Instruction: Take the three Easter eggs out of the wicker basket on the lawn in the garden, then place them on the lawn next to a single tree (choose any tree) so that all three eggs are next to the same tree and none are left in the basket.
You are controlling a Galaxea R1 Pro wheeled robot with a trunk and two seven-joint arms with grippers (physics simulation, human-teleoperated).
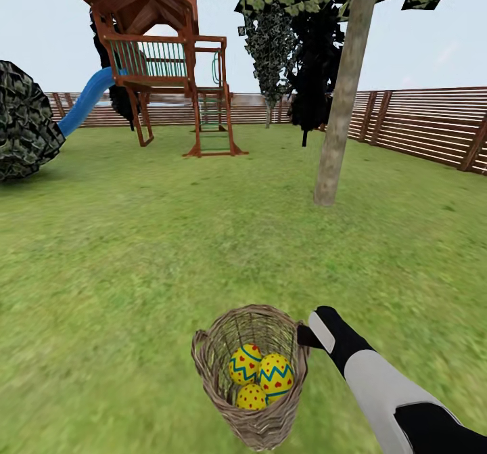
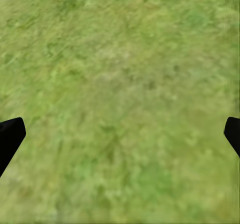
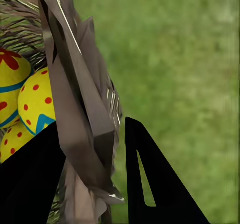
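Lawn (image 1: 135, 237) stretched to a far tree (image 1: 341, 102). Near, basket (image 1: 251, 421) held all three eggs (image 1: 260, 375); none moved. Right gripper (image 3: 112, 174) clamped its rim. Left gripper (image 2: 120, 134) gaped wide, empty.

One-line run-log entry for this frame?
eggs: three Easter eggs in wicker basket | right gripper: straddling basket rim | left gripper: open over lawn | tree: ahead

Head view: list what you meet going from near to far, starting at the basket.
wicker basket holding the Easter eggs → open lawn → pale tree trunk → wooden play frame → slat fence.
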